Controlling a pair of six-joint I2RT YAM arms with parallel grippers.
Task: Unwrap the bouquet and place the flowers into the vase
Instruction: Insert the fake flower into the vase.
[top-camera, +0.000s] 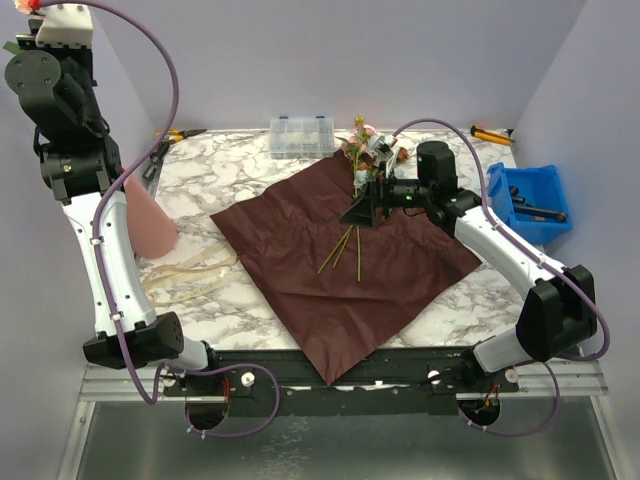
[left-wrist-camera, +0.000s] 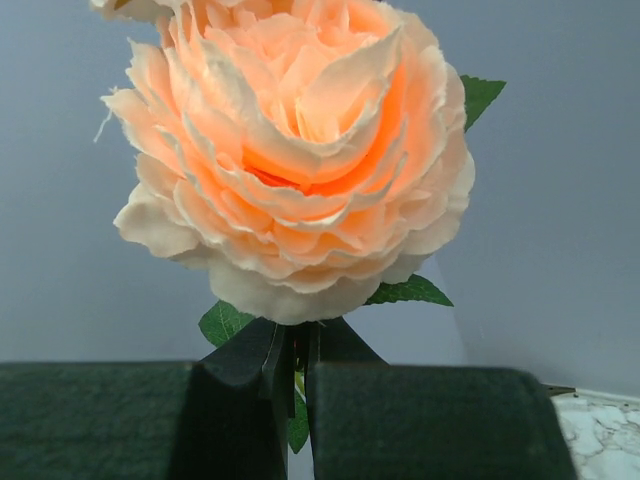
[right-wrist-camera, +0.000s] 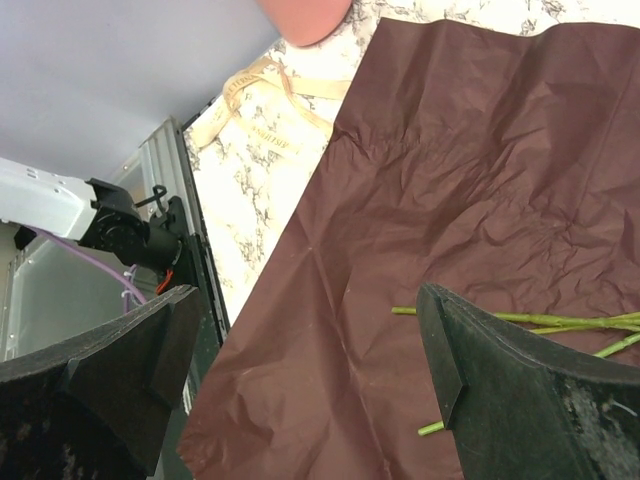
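Pincer at left (left-wrist-camera: 298, 372) is clamping the stem of a peach flower (left-wrist-camera: 295, 150), best lowered stem-first into the vase (top-camera: 152, 225); right pincer (right-wrist-camera: 308, 312) is gaping over the sheet (right-wrist-camera: 400, 180).

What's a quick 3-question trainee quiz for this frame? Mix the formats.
1. True or false: the left gripper is shut on the stem of the peach flower.
2. Pick one: the maroon sheet is A) spread flat, B) rolled up, C) balled up.
3. Fill in: the right gripper hovers over the sheet with its jaws ____.
Key: 1 true; 2 A; 3 open.
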